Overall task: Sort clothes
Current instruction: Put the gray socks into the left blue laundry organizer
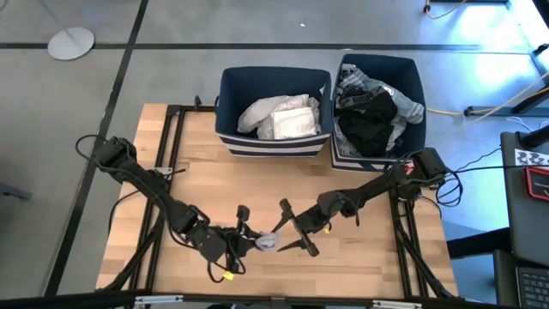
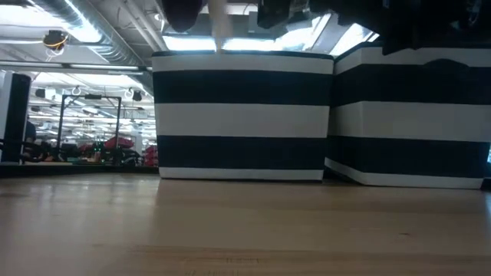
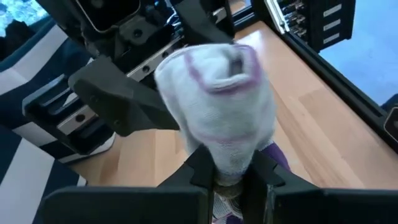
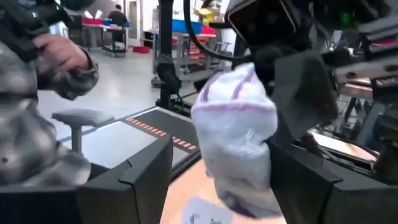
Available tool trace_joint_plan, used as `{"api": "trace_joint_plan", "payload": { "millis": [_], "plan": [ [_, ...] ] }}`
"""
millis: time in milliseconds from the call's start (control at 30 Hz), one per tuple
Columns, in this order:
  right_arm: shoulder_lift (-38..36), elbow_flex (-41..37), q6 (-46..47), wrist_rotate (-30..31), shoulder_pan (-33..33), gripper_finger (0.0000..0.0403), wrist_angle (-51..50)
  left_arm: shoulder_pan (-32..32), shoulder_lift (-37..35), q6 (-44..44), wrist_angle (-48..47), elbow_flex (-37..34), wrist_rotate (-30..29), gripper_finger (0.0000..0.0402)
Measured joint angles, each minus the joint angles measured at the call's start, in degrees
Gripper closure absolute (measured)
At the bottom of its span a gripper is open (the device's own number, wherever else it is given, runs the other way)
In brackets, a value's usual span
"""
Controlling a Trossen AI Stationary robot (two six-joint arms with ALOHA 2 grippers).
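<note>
A small white sock with purple stripes (image 3: 217,106) is held up above the table's near middle; it also shows in the high view (image 1: 267,243) and the right wrist view (image 4: 236,137). My left gripper (image 3: 233,180) is shut on it. My right gripper (image 4: 230,186) is open, with one finger on either side of the sock and not touching it. In the high view my right gripper (image 1: 285,230) faces my left gripper (image 1: 250,242). A navy bin (image 1: 225,103) holds white pieces (image 1: 279,116); the other bin (image 1: 420,86) holds black and grey clothes (image 1: 373,112). My left gripper pinches the sock's lower end (image 3: 231,167) between its two fingers. The rest of the sock stands out past the fingertips, bunched and rounded, toward my right gripper. The sock is lifted clear of the table.
The two striped navy bins (image 2: 245,115) stand side by side at the table's far edge. Bare wood (image 1: 360,257) lies around both grippers. A person (image 4: 37,112) sits beyond the table's near side.
</note>
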Motion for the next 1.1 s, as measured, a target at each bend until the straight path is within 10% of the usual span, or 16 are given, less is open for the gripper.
{"api": "trace_joint_plan", "payload": {
  "millis": [233,567,933,1100],
  "plan": [
    [0.00,0.49,0.39,3.15,0.00,0.0182,0.01,0.67,0.00,-0.43,0.07,0.02,-0.14,0.0366],
    [-0.02,0.49,-0.41,6.17,-0.02,0.0382,-1.41,0.72,0.00,-2.56,-0.59,0.02,-0.06,0.0366],
    [-0.04,0.49,-2.00,8.80,0.00,0.0379,-2.16,1.40,-0.81,-8.00,-1.80,0.03,0.18,0.0269],
    [-2.62,0.42,-4.42,12.54,0.00,0.0388,-7.76,0.87,-6.27,-17.11,-17.27,2.50,-0.18,0.0213]
  ]
}}
